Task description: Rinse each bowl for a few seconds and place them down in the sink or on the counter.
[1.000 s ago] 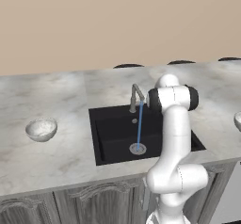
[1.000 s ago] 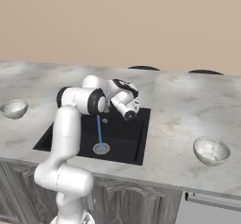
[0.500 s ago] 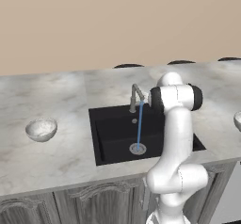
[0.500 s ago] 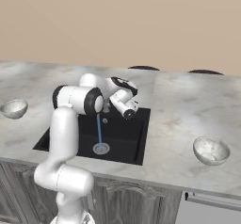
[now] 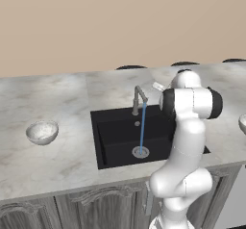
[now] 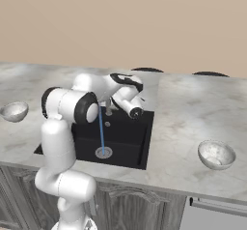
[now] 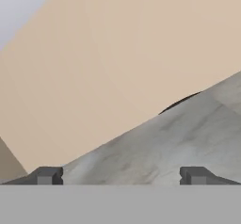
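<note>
Two speckled white-grey bowls rest on the counter (image 5: pixel 72 160), one to each side of the sink. The left bowl (image 5: pixel 42 132) (image 6: pixel 14 111) is far from the arm, and the right bowl (image 6: pixel 216 154) shows cut off at the frame edge (image 5: pixel 242 123). The black sink (image 5: pixel 115 139) (image 6: pixel 128 142) holds no bowl. A blue stream of water (image 5: pixel 142 127) (image 6: pixel 101 130) falls from the faucet (image 5: pixel 138 98) onto the drain (image 5: pixel 140 151). My gripper (image 7: pixel 120 176) (image 5: pixel 158 85) is open and empty, hanging above the sink's back right, aimed at the wall.
A beige wall runs behind the counter. Dark round stool tops (image 5: pixel 129 67) (image 6: pixel 210 73) peek over the counter's far edge. Grey cabinet doors (image 5: pixel 96 209) lie below the worktop. The arm's elbow (image 5: pixel 192 103) stands over the sink's right side.
The arm has shifted slightly and the hand has lifted a little beside the faucet. The water keeps running. Neither bowl has moved.
</note>
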Robot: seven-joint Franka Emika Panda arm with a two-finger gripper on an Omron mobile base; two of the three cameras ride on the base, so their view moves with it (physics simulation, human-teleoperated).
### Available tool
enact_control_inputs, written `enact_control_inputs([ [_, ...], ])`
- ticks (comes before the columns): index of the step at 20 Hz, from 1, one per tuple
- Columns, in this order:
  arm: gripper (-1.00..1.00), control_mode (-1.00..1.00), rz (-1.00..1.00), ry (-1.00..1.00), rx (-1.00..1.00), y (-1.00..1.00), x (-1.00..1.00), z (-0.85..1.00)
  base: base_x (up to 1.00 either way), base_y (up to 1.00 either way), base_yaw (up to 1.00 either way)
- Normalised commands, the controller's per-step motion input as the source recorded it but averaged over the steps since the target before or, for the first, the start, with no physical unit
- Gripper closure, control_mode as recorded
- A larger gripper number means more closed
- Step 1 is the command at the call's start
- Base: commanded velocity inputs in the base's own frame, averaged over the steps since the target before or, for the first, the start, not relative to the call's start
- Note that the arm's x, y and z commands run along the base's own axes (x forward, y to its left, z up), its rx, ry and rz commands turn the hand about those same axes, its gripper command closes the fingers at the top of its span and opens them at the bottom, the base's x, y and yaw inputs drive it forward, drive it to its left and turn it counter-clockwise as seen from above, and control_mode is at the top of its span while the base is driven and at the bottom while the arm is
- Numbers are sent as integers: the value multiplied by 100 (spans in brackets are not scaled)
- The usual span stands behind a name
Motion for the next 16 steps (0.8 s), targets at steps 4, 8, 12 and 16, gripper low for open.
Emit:
enact_control_inputs([
  [4, -100, -100, -3, 11, 18, -21, -38, 78, 0, 0, 0],
  [8, -100, -100, -8, 21, 22, -21, -45, 57, 0, 0, 0],
  [12, -100, -100, -9, 23, 23, -20, -49, 50, 0, 0, 0],
  [16, -100, -100, -10, 24, 22, -16, -46, 49, 0, 0, 0],
])
